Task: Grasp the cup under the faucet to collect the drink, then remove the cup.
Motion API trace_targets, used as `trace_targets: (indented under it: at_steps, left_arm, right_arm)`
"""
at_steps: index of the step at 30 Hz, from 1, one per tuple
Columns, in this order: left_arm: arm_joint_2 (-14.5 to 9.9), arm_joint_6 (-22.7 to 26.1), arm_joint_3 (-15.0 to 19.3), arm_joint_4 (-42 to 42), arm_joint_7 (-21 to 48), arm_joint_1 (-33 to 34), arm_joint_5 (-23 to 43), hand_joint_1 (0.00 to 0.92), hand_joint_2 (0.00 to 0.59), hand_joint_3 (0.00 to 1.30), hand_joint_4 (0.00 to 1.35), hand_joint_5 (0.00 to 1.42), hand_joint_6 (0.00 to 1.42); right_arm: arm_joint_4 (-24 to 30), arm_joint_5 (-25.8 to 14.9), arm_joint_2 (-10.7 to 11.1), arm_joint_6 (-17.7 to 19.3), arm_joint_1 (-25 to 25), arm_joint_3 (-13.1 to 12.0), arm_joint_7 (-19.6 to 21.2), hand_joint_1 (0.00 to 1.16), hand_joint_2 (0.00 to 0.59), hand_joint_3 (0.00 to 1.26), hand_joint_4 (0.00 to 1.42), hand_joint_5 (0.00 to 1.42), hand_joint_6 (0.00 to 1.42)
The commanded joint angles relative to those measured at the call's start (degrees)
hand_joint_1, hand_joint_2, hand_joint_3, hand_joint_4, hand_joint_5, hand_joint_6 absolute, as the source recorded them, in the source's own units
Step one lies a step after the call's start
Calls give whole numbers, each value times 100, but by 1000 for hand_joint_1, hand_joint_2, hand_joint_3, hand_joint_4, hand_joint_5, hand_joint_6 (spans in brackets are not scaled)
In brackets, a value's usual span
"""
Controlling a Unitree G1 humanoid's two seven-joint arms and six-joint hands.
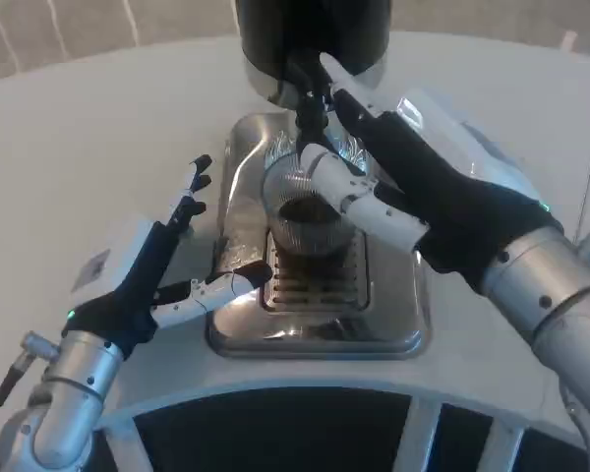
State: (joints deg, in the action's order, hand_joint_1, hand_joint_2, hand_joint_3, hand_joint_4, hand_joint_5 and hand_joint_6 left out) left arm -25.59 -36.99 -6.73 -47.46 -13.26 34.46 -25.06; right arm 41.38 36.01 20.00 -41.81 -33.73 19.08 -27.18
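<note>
Cup (310, 211) stands on the metal tray (393, 329) below the faucet (310, 93), drink visible inside. Right hand (413, 187) open above the cup, fingers by the faucet, not holding the cup. Left hand (167, 265) spread, fingertips by the tray edge, holding nothing. Filling step, judged: keep cup centred and upright; lift out level, slowly, to avoid spilling

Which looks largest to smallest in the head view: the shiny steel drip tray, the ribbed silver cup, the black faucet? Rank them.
1. Shiny steel drip tray, clearly the largest.
2. Ribbed silver cup, standing on the tray.
3. Black faucet, narrowest, though the hand hides part of it.
</note>
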Motion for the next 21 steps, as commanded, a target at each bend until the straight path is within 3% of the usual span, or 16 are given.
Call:
trace_targets:
  at_steps: [1,7,11,17,21]
  left_arm:
    - [2,-63,-9,-55,-23,8,40,188,33,0,0,184,288]
    - [17,-48,-27,-40,-28,17,18,188,33,0,0,184,288]
    - [36,-40,-34,-52,-31,39,16,188,33,0,0,184,288]
    - [49,-29,-51,-122,1,86,34,188,33,0,0,184,288]
    - [54,-29,-58,-177,15,109,45,188,33,0,0,184,288]
  right_arm:
    - [203,-33,-42,301,232,-123,98,0,569,0,0,0,0]
    - [442,30,-29,607,582,-255,223,0,571,0,0,0,0]
    - [755,346,85,813,861,-276,213,0,571,0,0,0,0]
    - [1007,482,219,1018,1305,-633,99,0,578,0,0,0,0]
    - [1148,649,287,1192,1604,-672,67,0,580,0,0,0,0]
